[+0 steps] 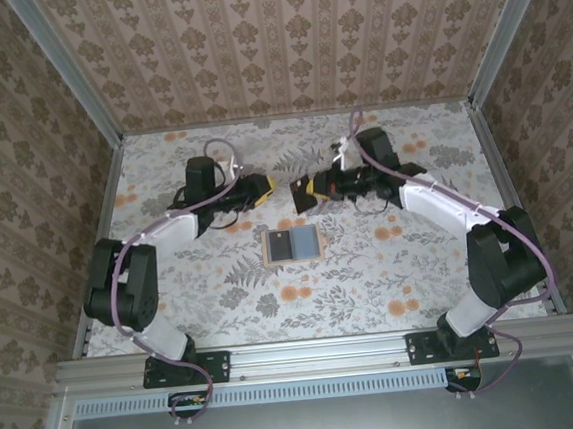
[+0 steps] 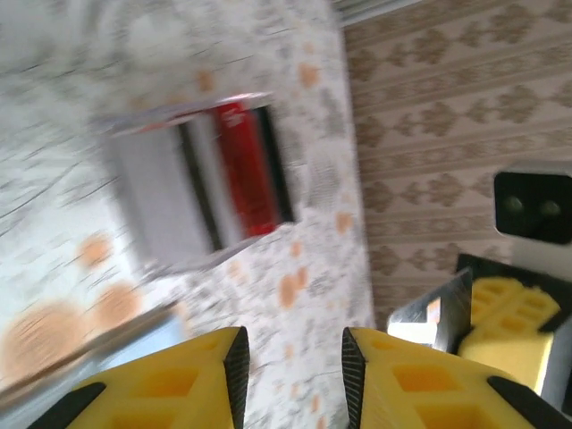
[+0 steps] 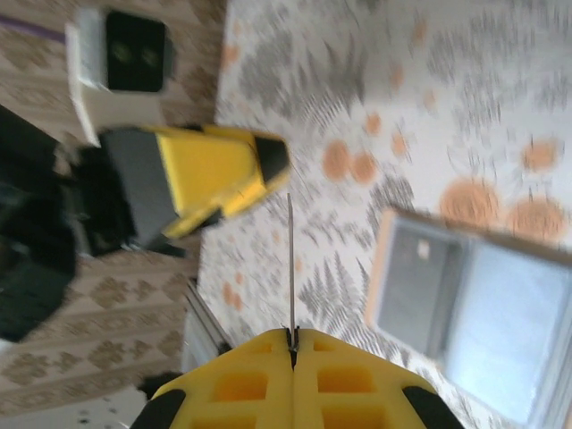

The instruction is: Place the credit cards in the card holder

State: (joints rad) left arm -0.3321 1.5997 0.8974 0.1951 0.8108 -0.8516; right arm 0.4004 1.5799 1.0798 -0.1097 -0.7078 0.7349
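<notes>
The wallet (image 1: pixel 307 243) lies open and flat on the table (image 1: pixel 422 273). Just past it, on the side away from the arm bases, the 2 grippers face each other, tips near but apart. The right gripper (image 3: pixel 292 338) is pinched tight on 1 thin card (image 3: pixel 290 259), seen edge-on. The left gripper (image 2: pixel 290 349) has a narrow gap between its jaws, with nothing in it. Beyond the wallet, blurred red, white and dark cards (image 2: pixel 210 183) show against the table; I cannot tell whether they rest on it.
</notes>
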